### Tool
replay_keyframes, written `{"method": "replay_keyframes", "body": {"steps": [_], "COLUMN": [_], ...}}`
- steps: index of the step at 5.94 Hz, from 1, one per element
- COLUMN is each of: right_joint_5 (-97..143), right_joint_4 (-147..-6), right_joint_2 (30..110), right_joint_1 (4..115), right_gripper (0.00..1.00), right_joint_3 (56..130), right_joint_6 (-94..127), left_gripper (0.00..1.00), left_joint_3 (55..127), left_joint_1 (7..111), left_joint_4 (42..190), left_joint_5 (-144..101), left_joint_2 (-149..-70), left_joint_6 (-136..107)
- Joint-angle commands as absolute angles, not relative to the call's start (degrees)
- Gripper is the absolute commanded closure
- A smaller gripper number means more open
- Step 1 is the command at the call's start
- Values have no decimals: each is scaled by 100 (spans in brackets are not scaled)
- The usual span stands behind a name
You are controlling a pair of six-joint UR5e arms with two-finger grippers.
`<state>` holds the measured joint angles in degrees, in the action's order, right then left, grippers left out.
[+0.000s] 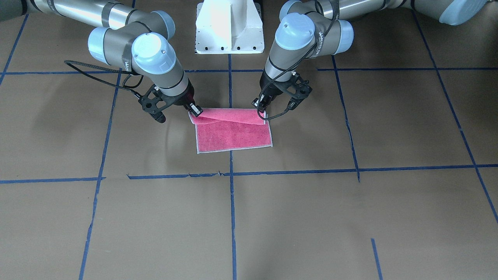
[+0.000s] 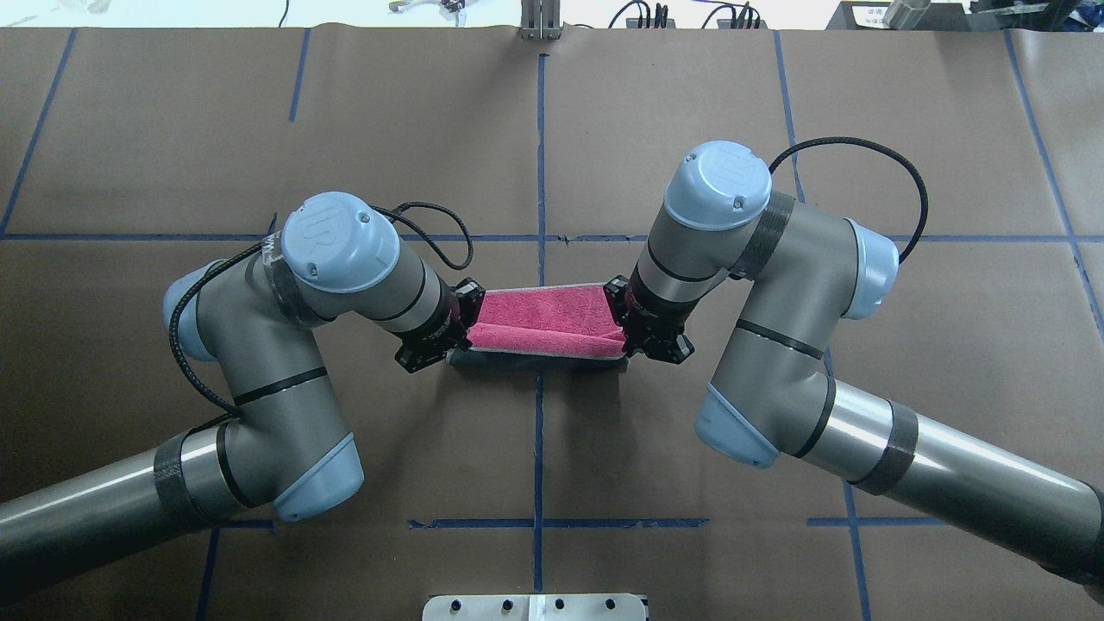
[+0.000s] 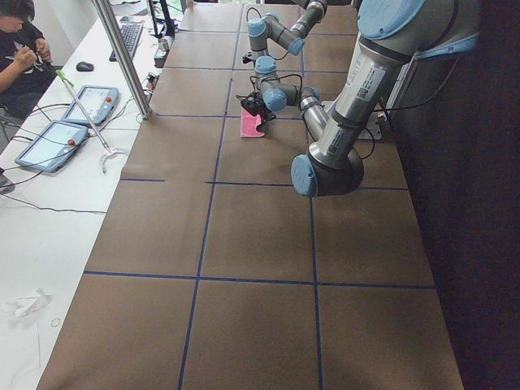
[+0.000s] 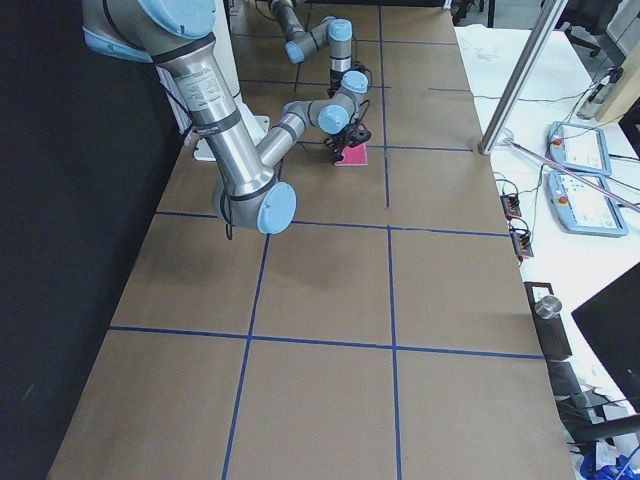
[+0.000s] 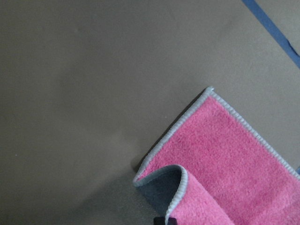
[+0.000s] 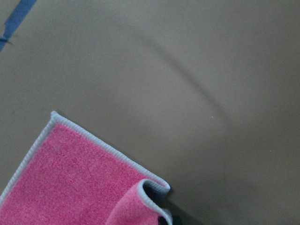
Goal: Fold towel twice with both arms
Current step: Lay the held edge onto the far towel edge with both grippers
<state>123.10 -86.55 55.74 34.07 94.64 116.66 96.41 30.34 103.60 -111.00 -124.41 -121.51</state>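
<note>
The towel lies pink face up on the brown table, near the robot's base. Its edge nearest the base is lifted and curled over the flat part. My left gripper is shut on one corner of that lifted edge, and my right gripper is shut on the other. From overhead the towel spans between the left gripper and the right gripper. The left wrist view shows the curled corner with its grey face. The right wrist view shows the other curled corner.
The white pedestal base stands just behind the towel. Blue tape lines cross the brown table. A metal pole stands at the table's far side. An operator sits at a side table with tablets.
</note>
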Motion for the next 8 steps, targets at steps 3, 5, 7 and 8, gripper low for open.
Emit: {"method": "replay_keyframes", "body": {"steps": [3,5,7,8], "right_joint_5": [12331,12340,12340,12340], "right_joint_4": [-7682,-7673,-7629,-7585], "right_joint_2": [5484,5449,5353,5344], "right_joint_1": [3471,3533,3612,3638], "right_gripper": [90,90,90,90], "right_joint_3": [8877,8799,8544,8465], "right_joint_6": [12777,13060,13393,13499], "left_gripper": [100,100,100,100], "left_joint_3": [9396,9195,8939,8912], "left_joint_1": [3076,3199,3261,3322], "left_joint_4": [10898,11274,11548,11549], "left_joint_5": [-11101,-11092,-11074,-11074], "left_joint_2": [-12410,-12401,-12401,-12401], "left_joint_6": [-12918,-13524,-13755,-13851]}}
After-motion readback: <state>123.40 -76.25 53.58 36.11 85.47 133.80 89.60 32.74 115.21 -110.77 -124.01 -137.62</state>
